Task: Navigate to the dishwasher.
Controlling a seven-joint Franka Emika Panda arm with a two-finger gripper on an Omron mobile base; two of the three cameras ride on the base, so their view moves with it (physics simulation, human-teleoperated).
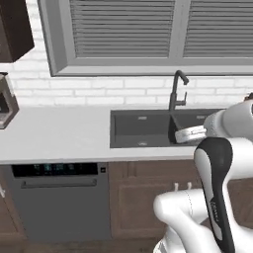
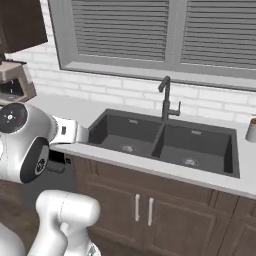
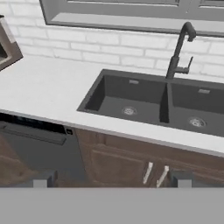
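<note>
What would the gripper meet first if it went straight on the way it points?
Probably the sink and the counter edge before it; the gripper aims forward and down at them, the dishwasher off to one side. Depth is unclear.

Two rear base views and hand view, all facing sink (image 1: 143, 129).

White brick wall (image 1: 99, 91), shuttered window (image 1: 148, 29), white counter (image 1: 54, 133).

You're getting even, flat rendered light, no hard shadows or glare on the white counter (image 1: 54, 133). Sink basin (image 3: 131, 98) reads dark but drains visible. All 3 views soft, low-res, edges slightly blurry. Dishwasher (image 1: 59, 202) front dimmer under the counter lip.
</note>
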